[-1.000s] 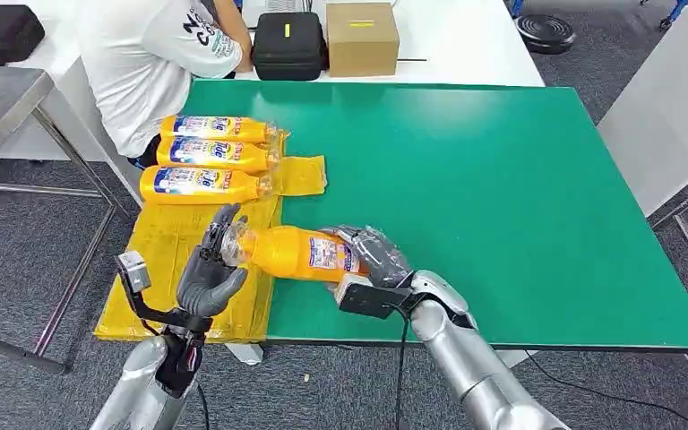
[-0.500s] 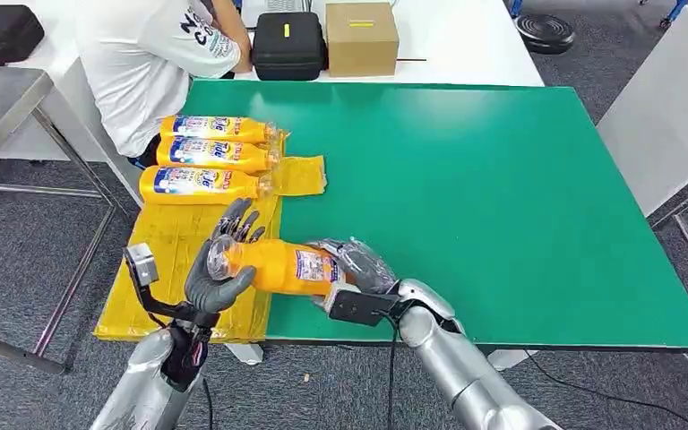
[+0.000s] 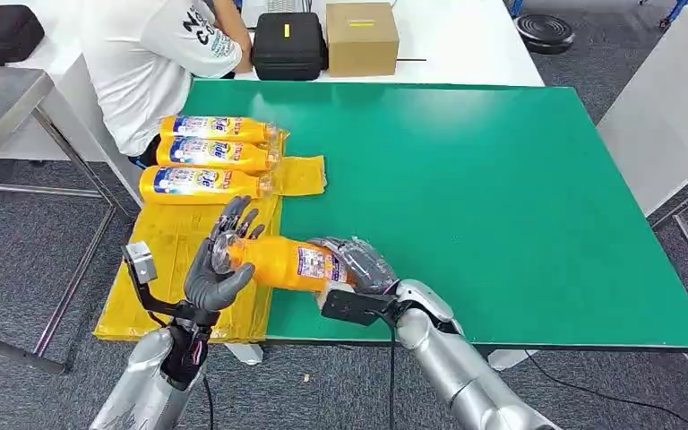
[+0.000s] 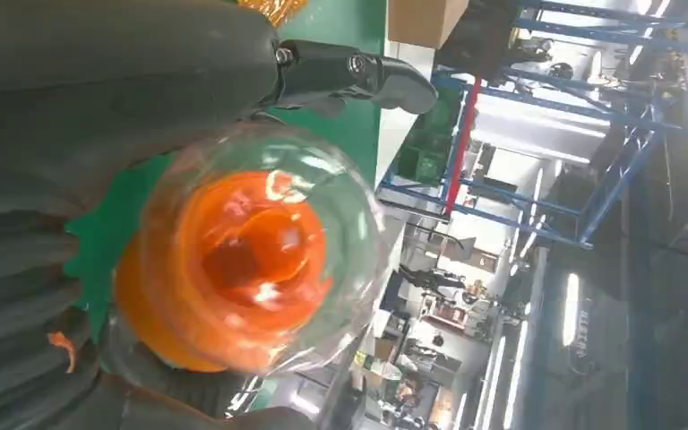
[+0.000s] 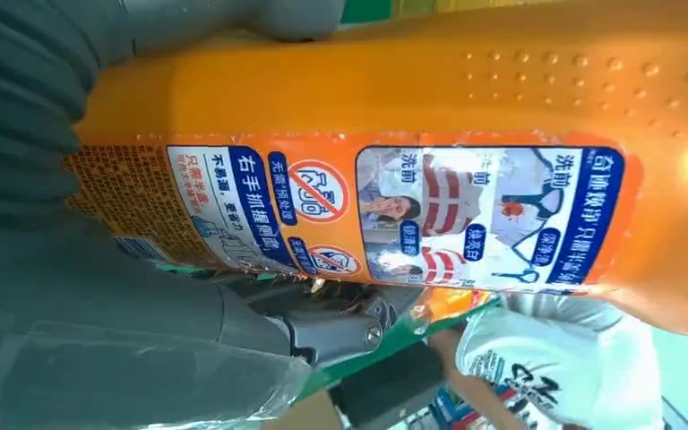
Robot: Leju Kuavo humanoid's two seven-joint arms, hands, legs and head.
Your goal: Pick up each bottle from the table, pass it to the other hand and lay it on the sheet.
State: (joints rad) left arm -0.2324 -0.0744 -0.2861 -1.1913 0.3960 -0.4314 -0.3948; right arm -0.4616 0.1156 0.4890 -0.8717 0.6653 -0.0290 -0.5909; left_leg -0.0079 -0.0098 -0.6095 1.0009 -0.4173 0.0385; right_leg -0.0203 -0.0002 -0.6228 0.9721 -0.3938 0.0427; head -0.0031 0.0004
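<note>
At the near edge of the green table (image 3: pixel 502 206) the right hand (image 3: pixel 358 265) grips an orange bottle (image 3: pixel 291 263) around its base end, fingers wrapped over the labelled body (the right wrist view shows the label with its blue panels close up, a thumb and a dark finger on either side of the body); the bottle lies roughly level in the air, its cap end pointing left over the seam where the table meets the yellow sheet (image 3: pixel 157 269); the left hand (image 3: pixel 219 267) is at that cap end, fingers spread and cupped about the clear cap (image 4: pixel 260 246), thumb below and the other fingers fanned above, and whether they press on it or merely surround it cannot be told; in the left wrist view the cap looks straight at the lens, orange showing through it, with dark fingers (image 4: pixel 358 73) reaching past its rim; the sheet lies flat on the table's left side and runs from near to far; on its far part lie three more bottles (image 3: pixel 204 183) side by side, caps pointing right, each touching or just beside the next; behind them a person in a white shirt (image 3: pixel 148 54) sits at the far left corner; on a white table beyond sit a black case (image 3: pixel 288 43) and a cardboard box (image 3: pixel 362 38), side by side.
</note>
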